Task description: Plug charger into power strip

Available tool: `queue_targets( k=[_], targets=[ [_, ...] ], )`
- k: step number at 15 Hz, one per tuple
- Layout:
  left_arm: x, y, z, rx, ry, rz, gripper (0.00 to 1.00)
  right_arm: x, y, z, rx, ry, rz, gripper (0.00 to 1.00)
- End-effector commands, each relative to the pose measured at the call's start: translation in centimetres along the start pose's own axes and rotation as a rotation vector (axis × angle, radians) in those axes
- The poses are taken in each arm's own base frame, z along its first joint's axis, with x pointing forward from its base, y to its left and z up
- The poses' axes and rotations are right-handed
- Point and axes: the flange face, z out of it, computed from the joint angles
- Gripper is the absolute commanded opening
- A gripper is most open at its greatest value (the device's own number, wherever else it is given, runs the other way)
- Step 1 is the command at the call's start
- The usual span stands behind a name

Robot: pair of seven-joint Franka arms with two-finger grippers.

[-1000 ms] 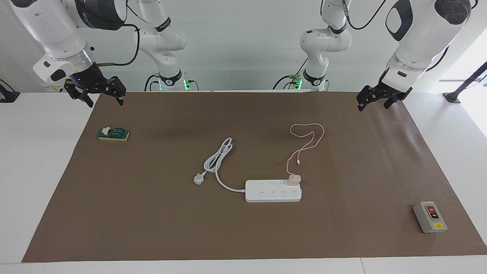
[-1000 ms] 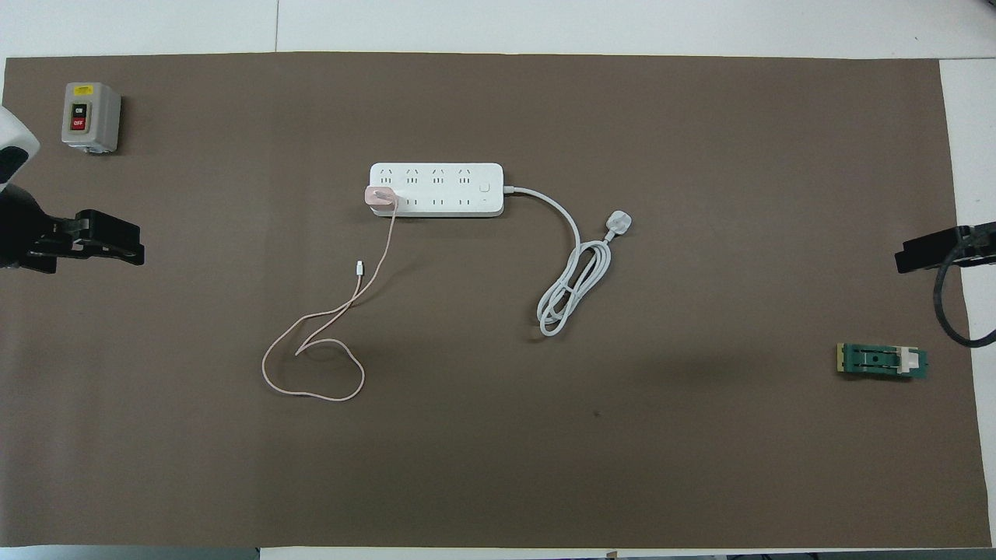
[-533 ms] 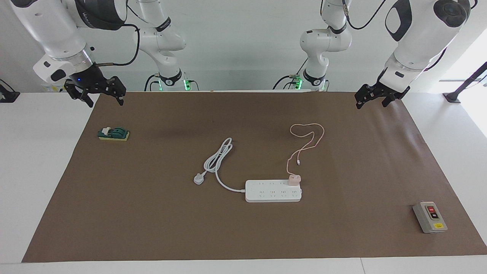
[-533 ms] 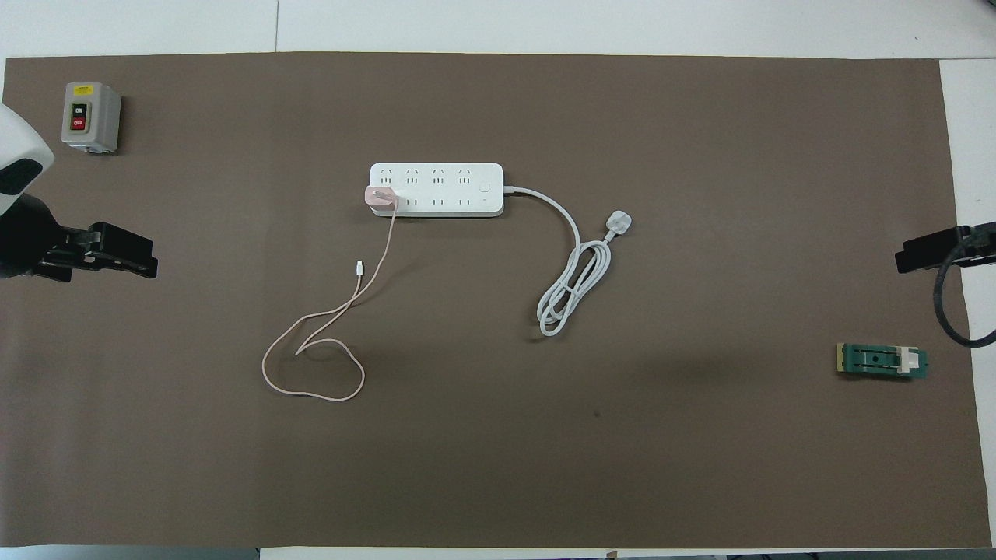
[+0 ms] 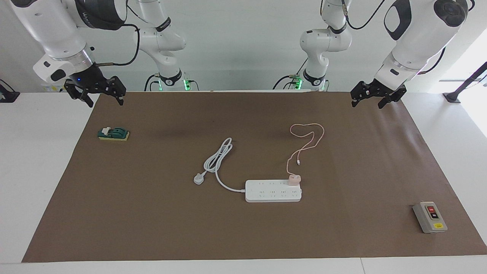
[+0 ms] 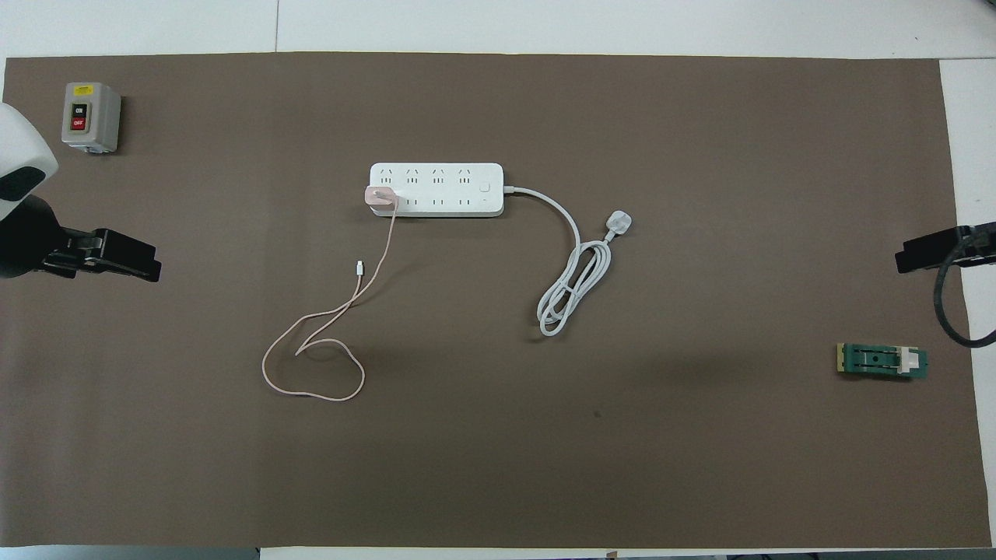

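We see the charger point(image 5: 293, 179) seated in an end socket of the power strip point(image 5: 273, 191), in the row nearer the robots at the left arm's end, mid-tabletop point(image 5: 159, 228). Its pink cable point(image 5: 307, 141) runs toward the robots and curls into a loop. Taking the strip as the dial's centre in the overhead view, the cable loop point(image 6: 313, 372) lies at seven o'clock, the strip's white cord with its plug point(image 6: 618, 224) at four o'clock, the grey switch box point(image 6: 91, 117) at ten o'clock, and the small green part point(image 6: 882, 362) far out at four o'clock. Nothing stands against the strip or on the charger.

The left end effector point(image 5: 372, 98) hangs open and empty over the brown mat's left side, about midway along it; the right end effector point(image 5: 97, 94) hangs open and empty over the middle of the mat's edge at its own end.

Against the frame a second ago, the left end effector has barely moved; the right arm, charger and strip have not shifted.

The facing view shows both open fingertip pairs; overhead, each appears only as a dark wedge point(image 6: 101, 255) at the mat's side edges, yet that view shows the socket rows plainly.
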Motion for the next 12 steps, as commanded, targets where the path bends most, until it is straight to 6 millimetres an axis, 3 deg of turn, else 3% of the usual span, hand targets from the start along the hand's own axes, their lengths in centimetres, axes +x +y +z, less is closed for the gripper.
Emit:
queue_targets(
  k=[1,12],
  targets=[
    [-0.86,0.1,-0.32,0.001,0.004,0.017,1.0,-0.64,0.03,-0.29,0.016,0.0,0.012,1.0],
    [-0.71,-0.41,-0.65,0.033,0.007,-0.001,1.0,-0.61,-0.14,-0.3,0.016,0.0,0.013,1.0]
  ],
)
